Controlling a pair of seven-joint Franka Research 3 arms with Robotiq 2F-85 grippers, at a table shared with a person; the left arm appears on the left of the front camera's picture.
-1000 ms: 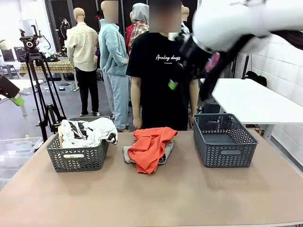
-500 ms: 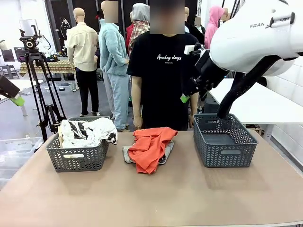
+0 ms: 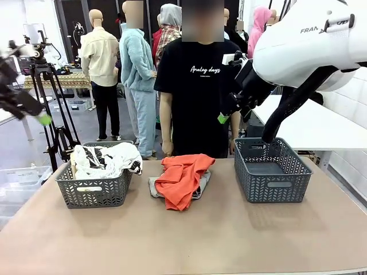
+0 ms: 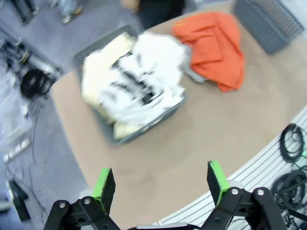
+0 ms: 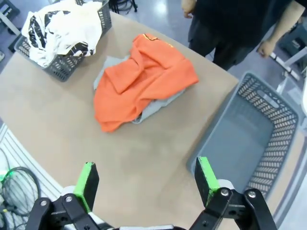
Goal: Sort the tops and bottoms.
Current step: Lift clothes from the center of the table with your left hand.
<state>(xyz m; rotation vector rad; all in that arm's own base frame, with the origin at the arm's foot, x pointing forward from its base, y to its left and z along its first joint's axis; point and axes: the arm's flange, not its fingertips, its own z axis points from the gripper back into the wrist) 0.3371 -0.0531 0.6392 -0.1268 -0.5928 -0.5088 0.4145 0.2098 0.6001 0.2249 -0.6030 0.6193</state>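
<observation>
An orange-red garment [image 3: 183,175] lies crumpled at the table's middle on top of a light grey one [image 3: 152,187]. A white garment with black print [image 3: 112,156] and a pale yellow one [image 4: 101,72] fill the left basket [image 3: 94,192]. My left gripper [image 3: 26,106] hangs blurred high at the far left, and in its wrist view it [image 4: 160,182] stands open above the table beside that basket. My right gripper [image 3: 229,112] hovers high near the person's arm, and in its wrist view it [image 5: 146,179] is open over the table, with the orange-red garment [image 5: 144,76] ahead.
A second dark grey lattice basket [image 3: 275,183] stands at the right, its bare floor [image 5: 240,139] showing. A person in a black T-shirt [image 3: 198,86] stands at the far edge with hands down. A tripod [image 3: 49,114] stands beyond the left basket.
My left gripper has swung up and inward from the left edge, blurred with motion. My right arm first shifted right, then held still. The garments have not moved.
</observation>
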